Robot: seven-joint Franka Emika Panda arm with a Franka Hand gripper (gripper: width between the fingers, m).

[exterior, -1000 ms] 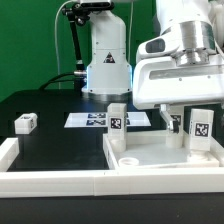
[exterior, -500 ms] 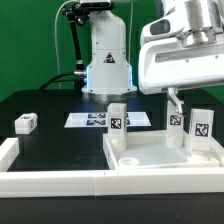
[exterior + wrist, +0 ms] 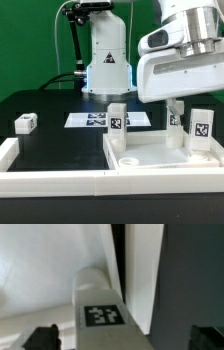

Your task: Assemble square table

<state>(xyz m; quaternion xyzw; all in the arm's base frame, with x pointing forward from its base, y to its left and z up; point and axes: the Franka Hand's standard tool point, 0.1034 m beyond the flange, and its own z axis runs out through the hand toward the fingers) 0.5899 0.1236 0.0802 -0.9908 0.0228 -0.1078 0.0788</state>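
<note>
Pincer (image 3: pixel 125 338) lowered, jaws wide, over leg block (image 3: pixel 100 303), gripping nothing

The exterior view sits low off the near edge of the counter (image 3: pixel 60 135), facing across to the arm's base (image 3: pixel 108 65) at the far edge. The wrist view looks past its fingers (image 3: pixel 42 338), very close — both share a tagged leg (image 3: pixel 98 291) of the square table (image 3: pixel 150 166).

arm (image 3: pixel 186 30): upper right of the exterior view, wrist pointing down | gripper (image 3: pixel 125 338): jaws spread wide
</note>
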